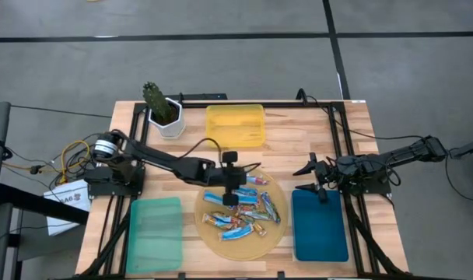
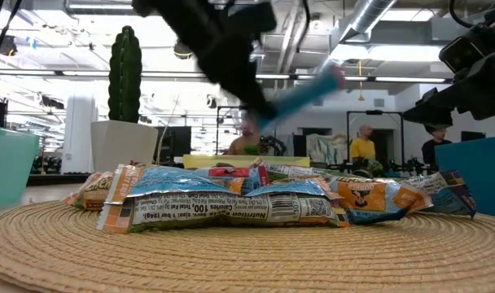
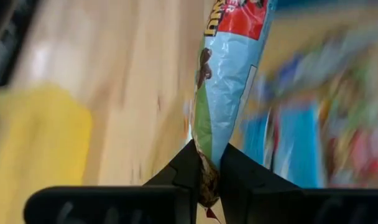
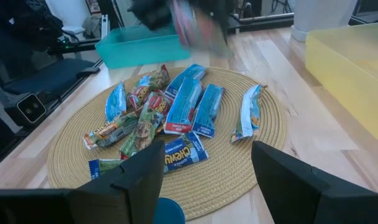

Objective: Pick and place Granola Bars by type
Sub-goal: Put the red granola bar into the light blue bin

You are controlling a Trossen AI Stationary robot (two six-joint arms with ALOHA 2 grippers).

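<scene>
Several shiny wrapped granola bars lie heaped on a round woven mat; they also show in the right wrist view as a pile of bars and up close in the low view. My left gripper hovers over the mat's far part, shut on a light-blue bar with a red print, which shows blurred in the low view as the lifted bar. My right gripper waits open to the right of the mat, its fingers apart. My left gripper pinches one crimped end of the light-blue bar between its two fingers. The bar sticks out from the fingertips, at a steep angle to the fingers. It is lifted clear of the pile, and its free end points up and away.
A yellow tray sits at the far edge, a pale green tray left of the mat, a dark blue tray right of it. A potted cactus stands far left. People show in the room behind.
</scene>
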